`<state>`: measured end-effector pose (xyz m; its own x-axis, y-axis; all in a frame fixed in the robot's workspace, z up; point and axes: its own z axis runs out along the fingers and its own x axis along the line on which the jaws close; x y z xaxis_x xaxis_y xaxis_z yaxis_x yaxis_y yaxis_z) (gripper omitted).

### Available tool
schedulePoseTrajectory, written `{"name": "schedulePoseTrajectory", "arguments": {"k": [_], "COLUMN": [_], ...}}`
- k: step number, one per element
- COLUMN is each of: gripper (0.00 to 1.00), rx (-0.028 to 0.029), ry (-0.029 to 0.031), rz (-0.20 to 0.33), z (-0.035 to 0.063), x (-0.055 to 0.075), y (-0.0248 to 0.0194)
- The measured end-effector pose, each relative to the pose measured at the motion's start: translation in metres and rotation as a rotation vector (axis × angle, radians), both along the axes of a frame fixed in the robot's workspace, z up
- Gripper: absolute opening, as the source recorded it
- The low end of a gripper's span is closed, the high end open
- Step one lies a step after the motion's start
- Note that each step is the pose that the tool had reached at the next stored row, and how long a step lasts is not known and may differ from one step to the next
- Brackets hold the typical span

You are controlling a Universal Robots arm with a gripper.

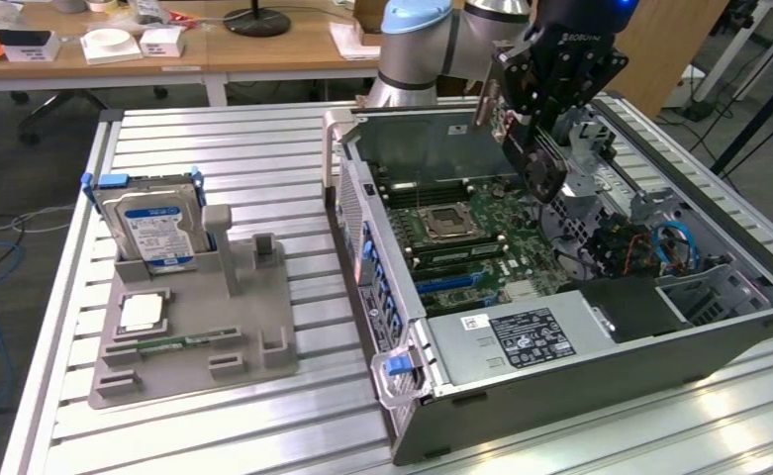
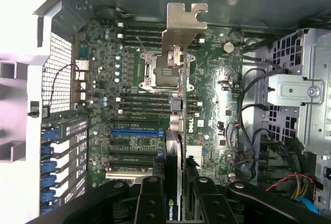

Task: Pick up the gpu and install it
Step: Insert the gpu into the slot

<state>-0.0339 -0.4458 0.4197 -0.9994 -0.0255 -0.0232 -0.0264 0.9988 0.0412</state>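
While my claw [image 1: 552, 111] [image 2: 178, 183] is clamped on the gpu [image 1: 542, 170] [image 2: 178, 120], the card hangs edge-down inside the open case [image 1: 598, 386], over the board [image 1: 479, 228] and not seated. From the wrist, I see its silver bracket [image 2: 182, 25] pointing at the case's far wall, with the card's edge running beside the socket [image 2: 158, 71] and past the end of a blue slot [image 2: 135, 131]. Room is tight on the exterior view's right: the metal cage [image 1: 618, 163] stands just beside the card, and a blue cable [image 1: 677, 242] loops near below it. Toward the exterior view's left, the board lies open up to the case wall. Well apart on the table [image 1: 228, 139], a hard drive [image 1: 155, 223] stands upright in a grey holder [image 1: 215, 346].
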Motion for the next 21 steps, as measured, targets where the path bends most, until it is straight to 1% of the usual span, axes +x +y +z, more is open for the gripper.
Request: {"name": "schedulePoseTrajectory", "arguments": {"k": [21], "gripper": [0.26], "rx": [0.0000], "ry": [0.0000], "rz": [0.078], "z": [-0.0001], "x": [0.0007], "y": [0.0000]}}
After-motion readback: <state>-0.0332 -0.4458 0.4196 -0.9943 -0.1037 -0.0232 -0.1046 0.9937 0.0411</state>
